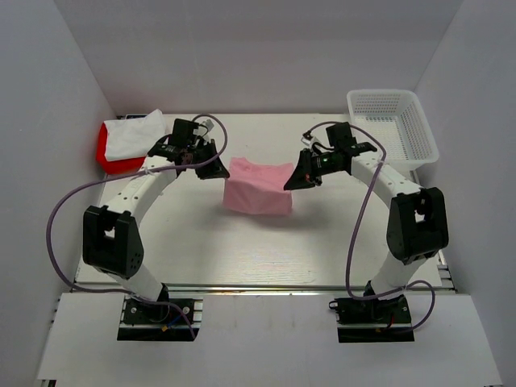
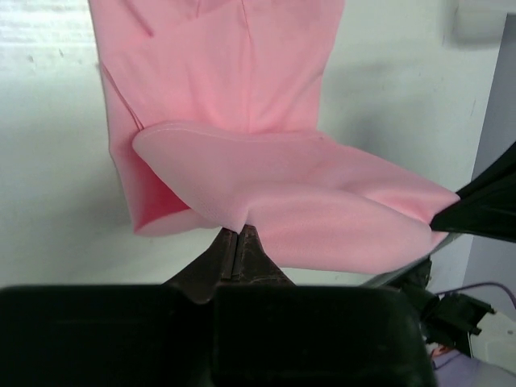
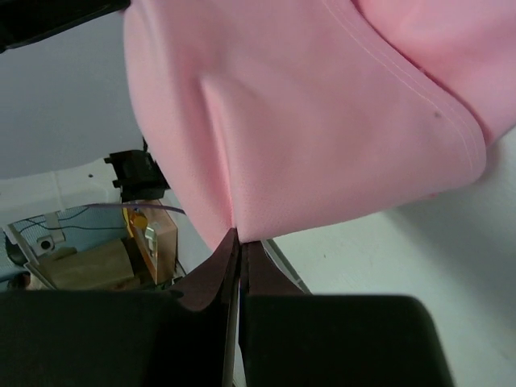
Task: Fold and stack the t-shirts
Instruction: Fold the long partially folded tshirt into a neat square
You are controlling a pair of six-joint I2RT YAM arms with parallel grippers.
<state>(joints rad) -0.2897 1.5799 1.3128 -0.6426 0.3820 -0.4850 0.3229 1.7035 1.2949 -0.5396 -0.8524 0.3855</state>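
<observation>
The pink shirt (image 1: 258,193) is soft, matt cloth, smooth, with a double-stitched hem. The white shirt (image 1: 133,135) and red shirt (image 1: 113,165) are matt cloth too. The basket (image 1: 379,94) is white plastic mesh. The worktop (image 1: 242,250) is matt white with fine lines, perhaps laminate. The left claw (image 2: 239,242) and right claw (image 3: 239,246) are dull black.
</observation>
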